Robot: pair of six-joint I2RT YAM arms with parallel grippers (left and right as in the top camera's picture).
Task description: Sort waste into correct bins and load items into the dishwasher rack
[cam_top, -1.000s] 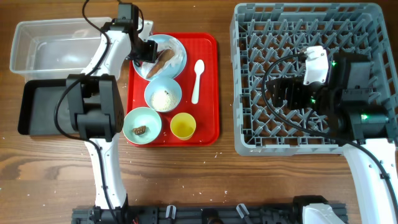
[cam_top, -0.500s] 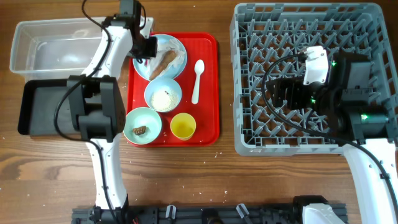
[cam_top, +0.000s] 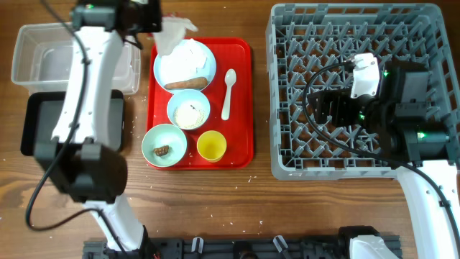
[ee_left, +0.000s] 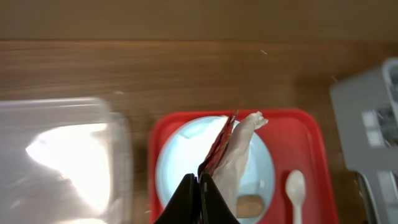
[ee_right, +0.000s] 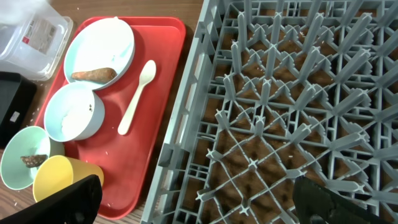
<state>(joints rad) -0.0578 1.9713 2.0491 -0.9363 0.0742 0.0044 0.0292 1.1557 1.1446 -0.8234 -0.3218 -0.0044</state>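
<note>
**Left arm.** The left gripper (ee_left: 200, 182) was clenched on the crumpled white paper (ee_left: 241, 146). The small red scrap (ee_left: 225, 132) was pinched against the paper in the same bite. In the overhead view this bundle hung at the 11 o'clock rim of the pale blue round plate (cam_top: 188, 61). Whether it touched the plate could not be told.

**Bins.** The clear plastic rectangular tub (cam_top: 43, 57) lay at 9 o'clock of the bundle. The shallower black rectangular tray (cam_top: 36, 126) lay at about 7 o'clock.

**Right arm.** The right gripper (ee_right: 196, 186) was released, its jaws spread wide. It held nothing and sat over the large square grey plastic rack (cam_top: 287, 43).

**Handling, as judged.**
- The paper appeared very light, soft and compressible, with no stiffness to hold its shape.
- The grip was near one end, so the free tail drooped and could snag on the tub wall.
- The red scrap looked thin and was held only by pressure against the paper, so it could slip out in transit.
- On release, such material may cling to a finger.

**Remaining waste.** The orange-brown carrot-like stick (cam_top: 185, 84) lay at the plate's 6 o'clock edge. It looked firm, and the best hold would be across its middle.
</note>
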